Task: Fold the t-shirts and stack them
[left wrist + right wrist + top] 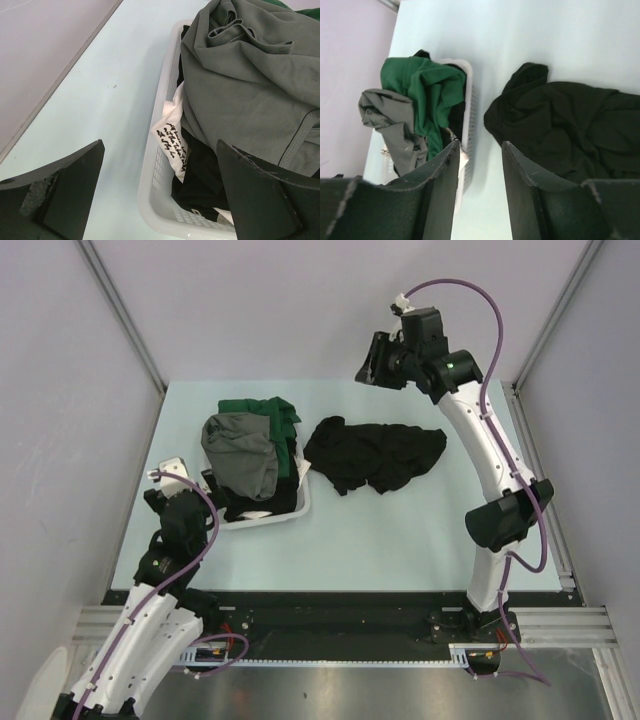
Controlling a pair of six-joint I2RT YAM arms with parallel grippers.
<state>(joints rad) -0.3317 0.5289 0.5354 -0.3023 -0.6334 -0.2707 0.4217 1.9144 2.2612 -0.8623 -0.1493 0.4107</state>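
left wrist alone shows lettered white cloth [170, 134] — left gripper [160, 145], right gripper [480, 145] gape empty.

Only one thing has writing on it. It is a white cloth [170, 134] inside the basket [159, 172], in the lower middle of the left wrist view. A few lines of black, curly handwriting run across it on a slant. The letters are too small and squiggly to read.
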